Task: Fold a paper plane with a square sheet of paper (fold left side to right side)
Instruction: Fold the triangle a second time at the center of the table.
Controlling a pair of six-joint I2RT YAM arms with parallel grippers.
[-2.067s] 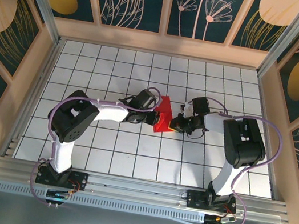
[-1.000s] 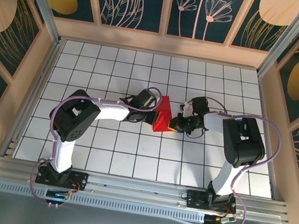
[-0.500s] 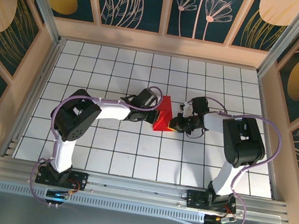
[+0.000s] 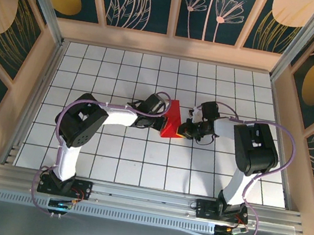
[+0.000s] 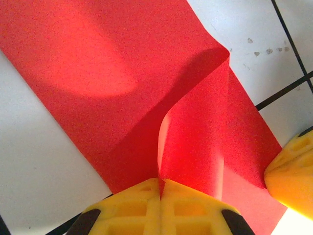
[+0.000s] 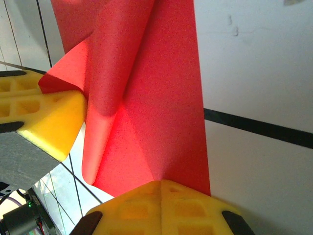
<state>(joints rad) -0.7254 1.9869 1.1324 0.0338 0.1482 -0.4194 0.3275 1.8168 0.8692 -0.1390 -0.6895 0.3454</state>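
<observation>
The square sheet of paper [image 4: 172, 122] is bright red and lies partly folded on the white grid table, between the two arms. My left gripper [image 4: 162, 116] is shut on a raised flap of the sheet [image 5: 98, 73], pinched at the jaw seam [image 5: 160, 182] and curling up from the flat part. My right gripper [image 4: 182, 130] is shut on the sheet's near right corner [image 6: 160, 183], with a crease in the paper [image 6: 166, 98] running into its seam. The left gripper's yellow fingers [image 6: 44, 115] hold the flap's tip in the right wrist view. A right finger [image 5: 293, 171] shows in the left wrist view.
The white grid table [image 4: 107, 157] is boxed in by low wooden walls [image 4: 38, 84] on the left, right and far sides. An aluminium rail [image 4: 143, 197] carrying both arm bases runs along the near edge. Purple cables loop off each arm.
The left gripper has barely moved, and the red shape seen from above looks about the same. The right gripper has stayed put on its corner.
</observation>
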